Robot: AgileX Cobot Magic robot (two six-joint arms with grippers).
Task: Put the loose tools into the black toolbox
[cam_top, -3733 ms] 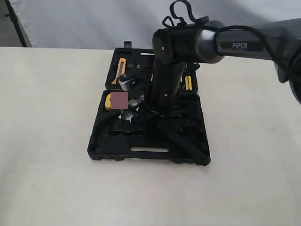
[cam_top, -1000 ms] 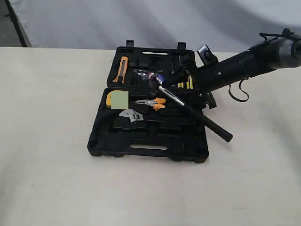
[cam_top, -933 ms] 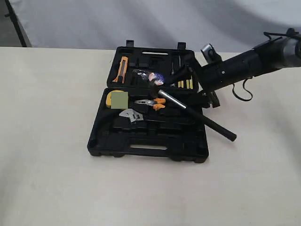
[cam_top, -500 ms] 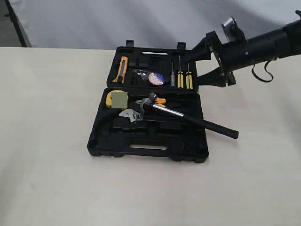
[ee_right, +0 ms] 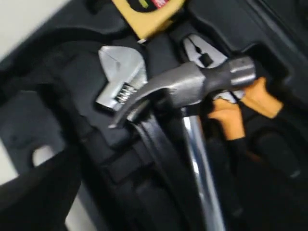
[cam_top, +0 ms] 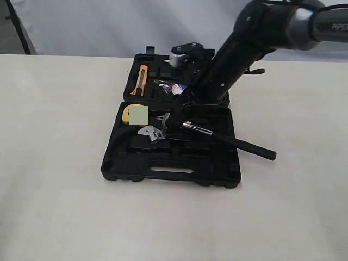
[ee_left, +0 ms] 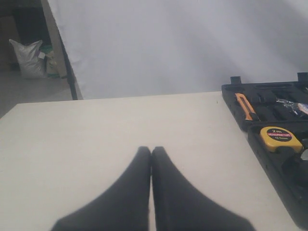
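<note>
The black toolbox (cam_top: 163, 174) lies open on the table. The claw hammer (cam_top: 206, 131) rests slantwise across its near half, and the black handle (cam_top: 255, 150) sticks out past the right rim. Its head (ee_right: 192, 84) lies over the orange-handled pliers (ee_right: 240, 108), beside the adjustable wrench (cam_top: 151, 132) (ee_right: 122, 72). My right gripper (cam_top: 173, 119) hangs open just over the hammer's head and chrome shaft (ee_right: 199, 159), with one finger (ee_right: 38, 192) well off to the side. The tape roll (cam_top: 178, 88) sits in the far half, partly behind the arm. Shut and empty over bare table is my left gripper (ee_left: 151, 150).
A yellow tape measure (cam_top: 132, 114) (ee_left: 280, 138) sits in the near half's left corner. An orange utility knife (cam_top: 140, 79) (ee_left: 246, 106) lies in the far half. White backdrop behind the table. Beige tabletop surrounds the case.
The hammer dropped from a raised slant onto the near half and was let go. My right arm lifted away to the back right, then swung down over the hammer's head.
</note>
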